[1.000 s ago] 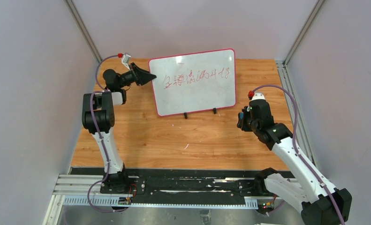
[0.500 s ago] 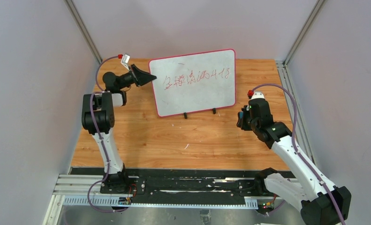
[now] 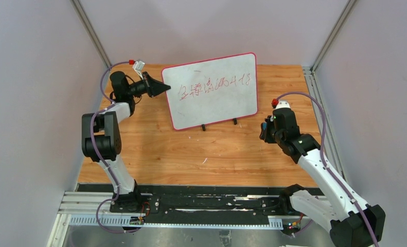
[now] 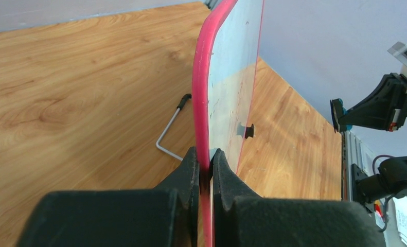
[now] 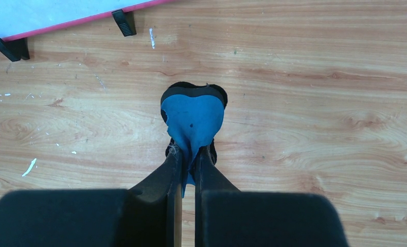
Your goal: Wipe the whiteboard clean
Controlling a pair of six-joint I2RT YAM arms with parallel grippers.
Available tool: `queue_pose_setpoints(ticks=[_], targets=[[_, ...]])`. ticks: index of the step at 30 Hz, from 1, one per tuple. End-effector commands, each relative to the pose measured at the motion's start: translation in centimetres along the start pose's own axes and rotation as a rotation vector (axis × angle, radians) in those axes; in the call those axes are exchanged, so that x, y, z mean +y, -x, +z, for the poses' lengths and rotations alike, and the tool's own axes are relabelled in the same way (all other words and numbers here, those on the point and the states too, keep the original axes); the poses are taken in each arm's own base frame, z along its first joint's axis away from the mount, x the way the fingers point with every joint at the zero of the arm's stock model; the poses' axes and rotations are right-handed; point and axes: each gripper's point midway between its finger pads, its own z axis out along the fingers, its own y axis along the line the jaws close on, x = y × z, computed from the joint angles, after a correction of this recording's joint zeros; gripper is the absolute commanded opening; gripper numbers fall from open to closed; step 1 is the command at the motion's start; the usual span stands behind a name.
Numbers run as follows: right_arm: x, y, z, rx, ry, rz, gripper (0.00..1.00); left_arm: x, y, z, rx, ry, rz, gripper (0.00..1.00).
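left gripper [image 4: 205, 158] clamps whiteboard [image 3: 216, 105] edge | right gripper [image 5: 189, 154] grips eraser [image 5: 193, 116] | next: brace firm, wipe flat across red writing [image 3: 214, 83]

The whiteboard [image 3: 211, 90] stood toward the counter's [image 3: 191, 154] far edge, about midway along it, its feet [image 3: 204, 127] on the surface. At the board's left edge sat the left claw [image 3: 166, 88], jaws either side of the frame. Over by the counter's right edge, in front of the board and apart from it, the right claw [image 3: 265, 131] hung with the eraser [image 5: 193, 116] between its jaws.
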Motion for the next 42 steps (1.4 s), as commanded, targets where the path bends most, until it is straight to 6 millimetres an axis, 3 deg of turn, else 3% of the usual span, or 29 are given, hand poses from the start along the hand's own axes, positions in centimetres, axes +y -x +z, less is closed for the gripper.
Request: queue_pose_setpoints(ticks=[1,6,8,12,23,30,34,38,42], targets=[[0.6,1.3,-0.2,-0.043,0.013,-0.010,0.00,3.4,-1.6,-0.7,0.026,0.143,0.124,0.00],[0.7,2.3,0.4,-0.059,0.006,-0.030,0.01,3.4,-1.7,-0.7,0.030,0.140,0.121,0.00],[0.9,3.5,1.0,-0.098,0.001,-0.048,0.01,3.4,-1.8,-0.7,0.031,0.143,0.120,0.00],[0.9,6.5,2.8,-0.170,-0.037,-0.095,0.00,3.5,-2.0,-0.7,0.033,0.140,0.118,0.00],[2.9,17.0,7.7,-0.294,-0.009,-0.173,0.01,3.3,-1.8,-0.8,0.037,0.140,0.120,0.00],[3.7,21.7,11.1,-0.313,0.043,-0.202,0.00,3.2,-2.1,-0.9,0.039,0.146,0.113,0.00],[4.2,23.1,13.0,-0.311,0.069,-0.218,0.01,3.2,-2.3,-0.9,0.041,0.150,0.110,0.00],[4.8,23.2,14.8,-0.290,0.090,-0.234,0.01,3.2,-2.3,-1.0,0.043,0.151,0.113,0.00],[4.9,23.4,15.1,-0.292,0.093,-0.232,0.01,3.2,-2.3,-1.1,0.047,0.155,0.122,0.00]])
